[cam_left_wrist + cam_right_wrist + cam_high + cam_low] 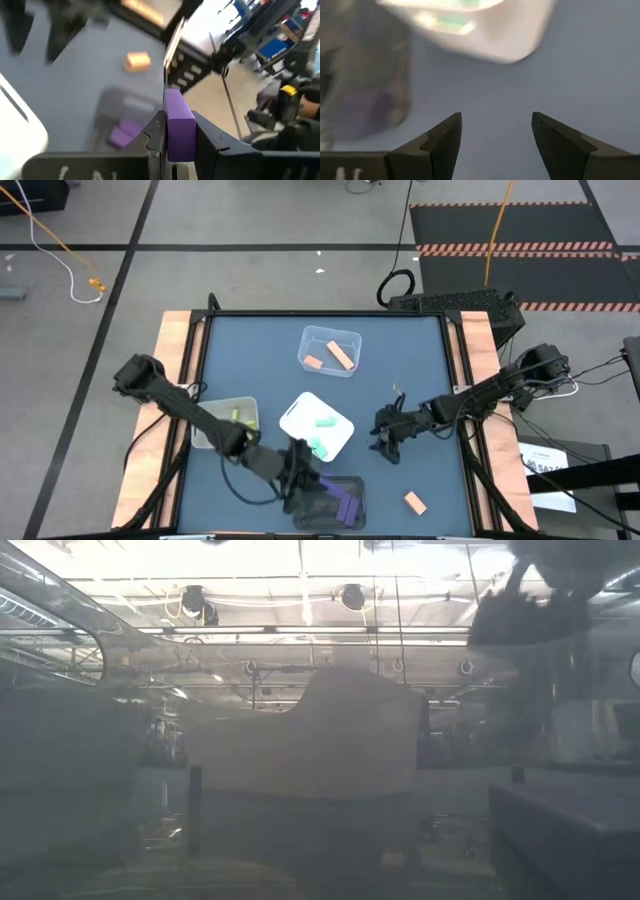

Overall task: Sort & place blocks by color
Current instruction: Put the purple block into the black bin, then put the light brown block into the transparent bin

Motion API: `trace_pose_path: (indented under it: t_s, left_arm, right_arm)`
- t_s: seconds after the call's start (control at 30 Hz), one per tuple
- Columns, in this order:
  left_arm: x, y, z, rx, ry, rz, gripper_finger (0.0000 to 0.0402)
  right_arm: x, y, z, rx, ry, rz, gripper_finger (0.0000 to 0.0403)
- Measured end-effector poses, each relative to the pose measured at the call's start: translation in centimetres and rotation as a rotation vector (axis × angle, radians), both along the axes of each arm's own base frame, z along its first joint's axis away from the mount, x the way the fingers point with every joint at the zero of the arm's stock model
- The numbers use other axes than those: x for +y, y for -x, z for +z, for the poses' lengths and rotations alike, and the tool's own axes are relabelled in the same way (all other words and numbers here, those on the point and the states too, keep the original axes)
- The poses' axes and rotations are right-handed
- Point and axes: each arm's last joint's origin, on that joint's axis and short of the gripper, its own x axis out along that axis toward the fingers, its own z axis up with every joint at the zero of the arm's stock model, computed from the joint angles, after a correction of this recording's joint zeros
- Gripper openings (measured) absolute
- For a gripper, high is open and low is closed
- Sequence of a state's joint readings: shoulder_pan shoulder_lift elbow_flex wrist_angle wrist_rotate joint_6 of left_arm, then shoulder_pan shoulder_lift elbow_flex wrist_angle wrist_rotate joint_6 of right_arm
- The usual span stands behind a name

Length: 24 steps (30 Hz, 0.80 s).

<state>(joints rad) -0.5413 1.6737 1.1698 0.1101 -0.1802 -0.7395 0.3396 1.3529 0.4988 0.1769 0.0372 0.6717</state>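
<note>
Your blue table [420, 370] sits on grey floor; the left wrist view shows the left gripper [179, 137] clamping a purple block [179, 125], while the right gripper [496, 135] gapes empty.

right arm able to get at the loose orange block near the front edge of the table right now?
Probably yes. The right gripper is open and empty, hovering over bare mat, and the orange block lies alone nearby with nothing between them. The left gripper is busy with a purple block at the dark bin.
</note>
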Motion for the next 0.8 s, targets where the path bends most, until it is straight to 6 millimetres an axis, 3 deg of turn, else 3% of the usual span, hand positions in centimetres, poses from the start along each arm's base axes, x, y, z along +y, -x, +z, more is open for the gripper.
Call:
trace_pose_path:
  t_s: [0.2,0.4,0.8]
  left_arm:
    - [-2.2,-0.5,-4.0,0.174,0.119,-0.032,0.0056]
    - [-2.8,-0.6,-5.8,0.273,0.18,-0.012,0.006]
    - [-2.3,-0.9,-6.1,0.277,0.162,-0.002,0.0231]
  right_arm:
    - [3.5,1.5,0.0,0.073,-0.159,0.136,0.0231]
    - [7.2,3.6,0.4,0.103,-0.297,0.171,0.0231]
    - [11.8,7.7,1.1,0.078,-0.43,0.156,0.0231]
